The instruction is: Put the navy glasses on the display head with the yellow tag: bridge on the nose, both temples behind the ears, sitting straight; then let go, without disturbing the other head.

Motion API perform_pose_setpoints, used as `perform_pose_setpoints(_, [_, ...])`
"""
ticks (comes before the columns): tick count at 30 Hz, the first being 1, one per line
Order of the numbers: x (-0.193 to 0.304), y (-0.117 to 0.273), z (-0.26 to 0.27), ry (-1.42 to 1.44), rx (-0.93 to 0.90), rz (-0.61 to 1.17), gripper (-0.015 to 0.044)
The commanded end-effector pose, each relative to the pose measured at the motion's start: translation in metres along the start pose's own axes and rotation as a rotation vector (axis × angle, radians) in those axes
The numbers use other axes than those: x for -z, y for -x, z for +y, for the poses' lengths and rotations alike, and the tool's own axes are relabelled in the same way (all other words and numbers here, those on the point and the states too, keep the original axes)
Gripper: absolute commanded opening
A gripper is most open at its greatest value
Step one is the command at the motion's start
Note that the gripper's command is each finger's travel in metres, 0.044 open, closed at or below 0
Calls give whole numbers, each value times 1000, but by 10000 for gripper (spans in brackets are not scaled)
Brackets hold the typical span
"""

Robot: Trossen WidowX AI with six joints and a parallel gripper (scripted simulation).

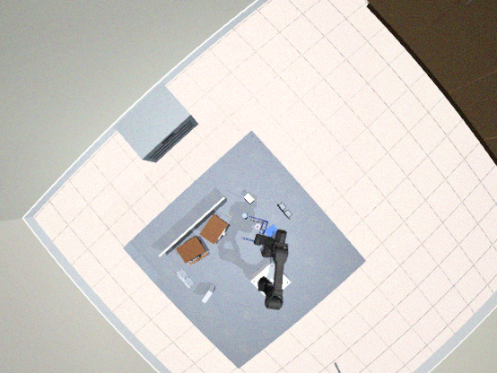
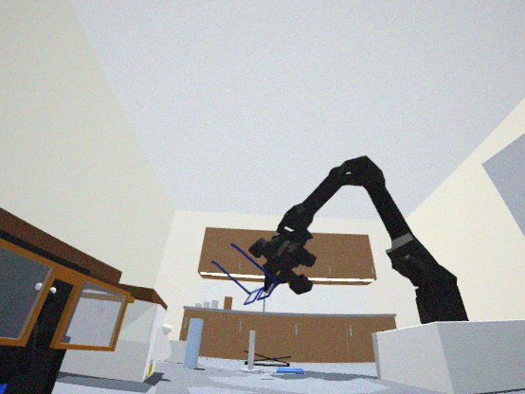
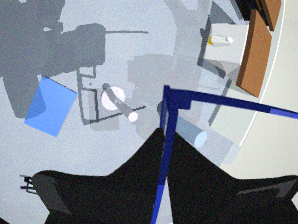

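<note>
Nearly shut at the pincer (image 1: 265, 238) (image 2: 268, 288) (image 3: 162, 133), narrow but gripping the navy glasses (image 1: 265, 221) (image 2: 253, 262) (image 3: 172, 107) by their front frame – perhaps close to a rim's corner, hard to tell. Held aloft and tilted, with thin, straight temples and angular rims between smooth black fingers. Below the pincer, a flat, matte blue square (image 1: 271, 230) (image 2: 290, 370) (image 3: 50, 107) and a slim white post (image 2: 251, 350) (image 3: 120, 105). Well apart from the pincer, a smooth white head (image 2: 163, 343) (image 3: 221, 40) with its yellow tag (image 2: 151, 367) (image 3: 210, 41).
</note>
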State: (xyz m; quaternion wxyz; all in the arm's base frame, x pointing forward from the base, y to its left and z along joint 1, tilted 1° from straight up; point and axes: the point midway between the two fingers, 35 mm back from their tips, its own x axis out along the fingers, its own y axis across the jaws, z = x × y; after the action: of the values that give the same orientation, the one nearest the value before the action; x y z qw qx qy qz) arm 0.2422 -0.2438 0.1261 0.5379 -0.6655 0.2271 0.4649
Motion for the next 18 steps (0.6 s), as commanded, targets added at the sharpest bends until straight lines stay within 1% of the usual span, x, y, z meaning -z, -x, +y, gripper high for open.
perform_pose_setpoints(1, [10, 9, -4, 49, 66, 16, 0])
perform_pose_setpoints(4, [10, 9, -4, 49, 66, 16, 0])
perform_pose_setpoints(5, [6, 5, -1, 26, 36, 8, 3])
perform_pose_setpoints(18, [6, 5, -1, 26, 36, 8, 0])
